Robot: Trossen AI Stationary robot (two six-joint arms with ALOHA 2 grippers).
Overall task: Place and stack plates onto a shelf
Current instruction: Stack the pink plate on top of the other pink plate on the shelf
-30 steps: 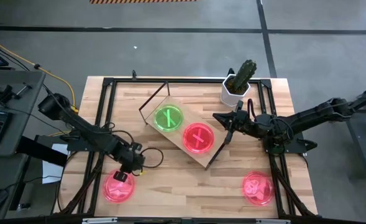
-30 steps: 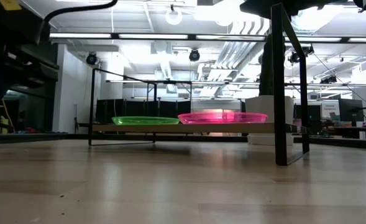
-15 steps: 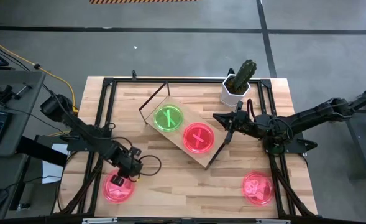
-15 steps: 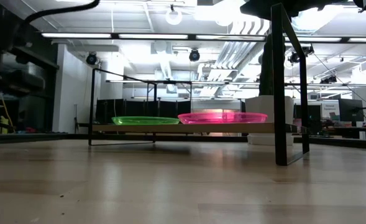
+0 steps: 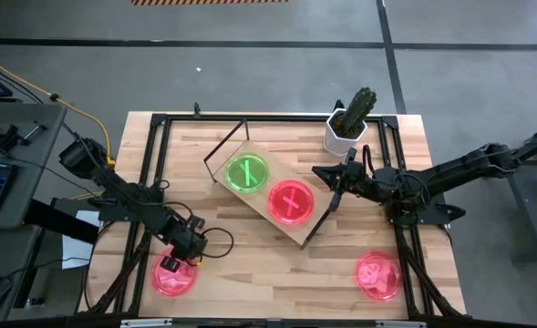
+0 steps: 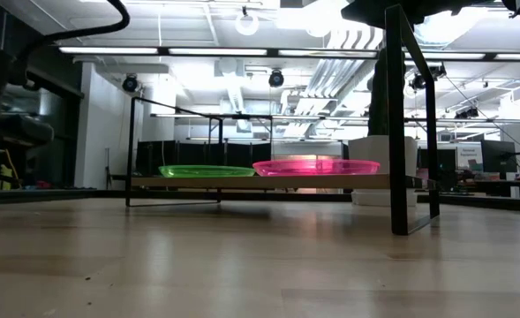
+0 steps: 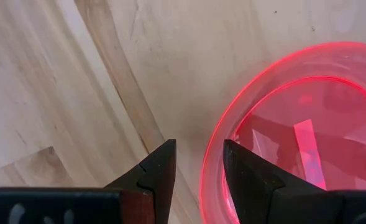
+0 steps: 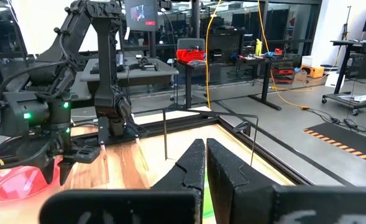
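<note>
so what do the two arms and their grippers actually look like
Both are dark, near-black jointed arms of slim links with black cables looping along them. The left gripper has two black wedge-shaped fingers with angular, stepped inner edges. The right gripper has the same dark angular fingers. A small green light glows on the left arm's body in the right wrist view.
</note>
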